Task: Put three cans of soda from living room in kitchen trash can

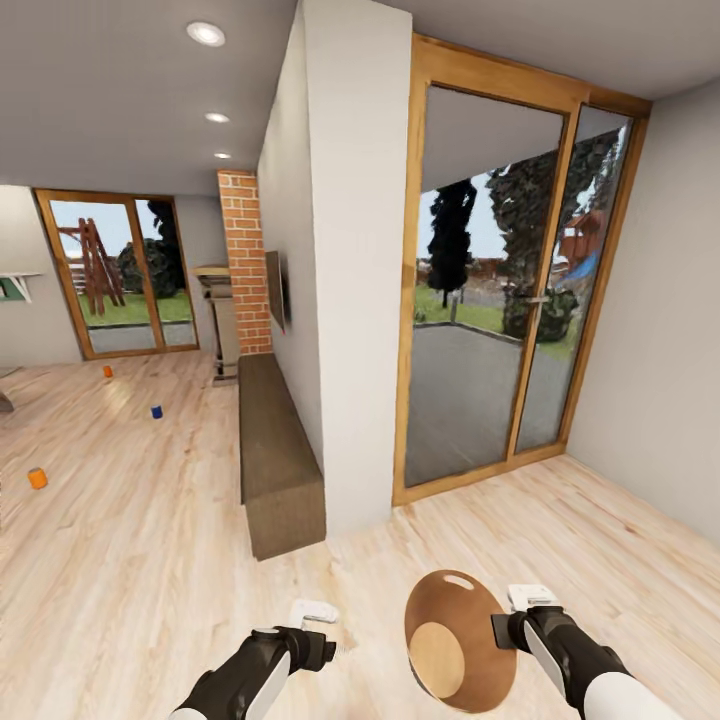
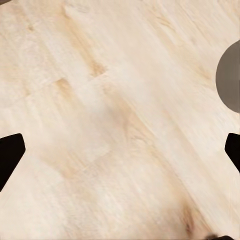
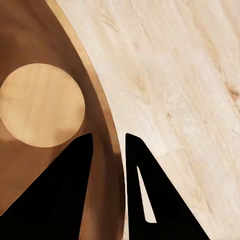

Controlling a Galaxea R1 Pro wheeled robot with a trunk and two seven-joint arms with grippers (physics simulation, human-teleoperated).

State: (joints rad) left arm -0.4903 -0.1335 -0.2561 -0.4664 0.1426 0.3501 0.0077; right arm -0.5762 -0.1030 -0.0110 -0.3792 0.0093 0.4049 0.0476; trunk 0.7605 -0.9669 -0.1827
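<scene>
Ahead-left across the plank floor [image 1: 130,560], three cans [image 1: 156,411] stand upright nearer the empty, wide-open left gripper [image 1: 318,612], while the right gripper [image 1: 505,630] pinches the trash can [image 1: 455,640] rim.

I am looking along a dividing wall [image 1: 340,300] that is standing straight ahead of me. The living room floor [image 1: 130,520] is lying to its left, where three soda cans are sitting well apart: the nearest can [image 1: 37,478] far left, the middle can [image 1: 156,411] beyond it, the farthest can [image 1: 107,371] near the far patio door [image 1: 120,270]. A low bench [image 1: 275,450] is running along the wall before the brick fireplace [image 1: 245,260]. A glass door [image 1: 510,280] is standing right of the wall. The trash can [image 1: 460,640] is hanging from my right gripper [image 1: 512,620].
</scene>
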